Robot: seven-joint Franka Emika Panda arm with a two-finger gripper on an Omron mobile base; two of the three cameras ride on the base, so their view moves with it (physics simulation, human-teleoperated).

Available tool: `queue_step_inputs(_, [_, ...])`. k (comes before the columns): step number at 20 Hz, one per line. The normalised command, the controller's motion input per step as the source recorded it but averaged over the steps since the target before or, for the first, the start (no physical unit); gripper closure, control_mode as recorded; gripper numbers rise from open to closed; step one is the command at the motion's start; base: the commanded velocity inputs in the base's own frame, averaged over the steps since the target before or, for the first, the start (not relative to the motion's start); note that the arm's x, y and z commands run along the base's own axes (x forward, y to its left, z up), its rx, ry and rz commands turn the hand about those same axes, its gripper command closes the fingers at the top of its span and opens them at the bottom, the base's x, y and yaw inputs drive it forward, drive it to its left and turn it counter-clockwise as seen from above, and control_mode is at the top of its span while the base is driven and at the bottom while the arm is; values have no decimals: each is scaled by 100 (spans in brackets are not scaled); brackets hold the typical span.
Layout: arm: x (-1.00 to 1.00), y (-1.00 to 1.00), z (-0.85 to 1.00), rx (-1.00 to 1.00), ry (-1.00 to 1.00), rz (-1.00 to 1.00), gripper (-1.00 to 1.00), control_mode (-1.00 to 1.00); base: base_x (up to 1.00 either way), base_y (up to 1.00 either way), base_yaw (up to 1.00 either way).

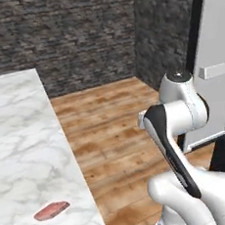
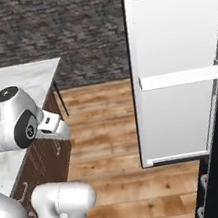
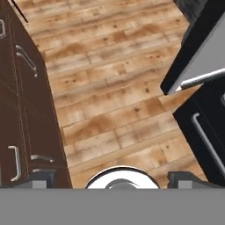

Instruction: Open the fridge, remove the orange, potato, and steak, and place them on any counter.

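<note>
A: What is taking up most of the scene?
B: The fridge [image 2: 175, 69] is standing with its door swung open, showing the light grey inner side with shelf rails. In the hand view its black door edge [image 3: 197, 57] is hanging over the wooden floor [image 3: 110, 88], above a lower drawer with a grey bar.

A: And the counter?
B: The counter [image 1: 19, 144] is lying at the left of the left base view, white marble with grey veining. Dark brown cabinets [image 3: 22, 110] are sitting beneath it.

A: Where is the steak lying?
B: The steak [image 1: 51, 210] is resting flat on the counter, near its front edge. The arm [image 1: 177, 127] is well apart from it, over the floor.

A: How is the gripper standing?
B: The gripper [image 3: 112, 178] is pointing down at the floor between the cabinets and the fridge, its jaws spread wide and holding nothing.
</note>
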Motion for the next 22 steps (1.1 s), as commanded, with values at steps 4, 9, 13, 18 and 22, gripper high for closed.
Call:
queue_step_inputs(4, [0,0,0,0,0,0,-100,100,0,-4,-97])
queue_step_inputs(9, [0,0,0,0,0,0,-100,100,28,-61,-68])
queue_step_inputs(13, [0,0,0,0,0,0,-100,100,51,-54,-57])
queue_step_inputs(18, [0,0,0,0,0,0,-100,100,54,3,-54])
queue_step_inputs(22, [0,0,0,0,0,0,-100,100,-10,17,-80])
